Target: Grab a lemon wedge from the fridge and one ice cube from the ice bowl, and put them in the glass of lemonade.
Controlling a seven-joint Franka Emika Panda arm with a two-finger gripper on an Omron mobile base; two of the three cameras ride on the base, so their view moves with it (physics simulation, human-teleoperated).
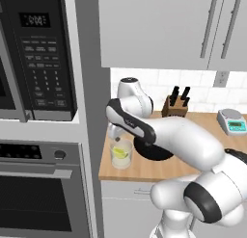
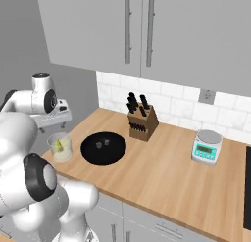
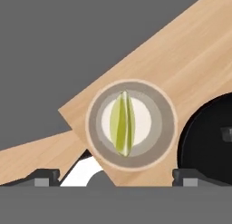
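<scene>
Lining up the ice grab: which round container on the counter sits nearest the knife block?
The ice bowl: wide, black and shallow, just left of the knife block. The glass of lemonade stands farther left, by the counter's end.

A wooden knife block (image 2: pixel 142 122) is standing on the counter (image 2: pixel 171 172) near the tiled backsplash (image 2: pixel 166 101), holding dark-handled knives. A small kitchen scale (image 2: pixel 207 147) is sitting well apart to its right, under a wall outlet (image 2: pixel 207 95). Grey upper cabinets (image 2: pixel 147 30) are hanging overhead. A black microwave (image 1: pixel 36 59) is sitting above an oven (image 1: pixel 41 193).
</scene>
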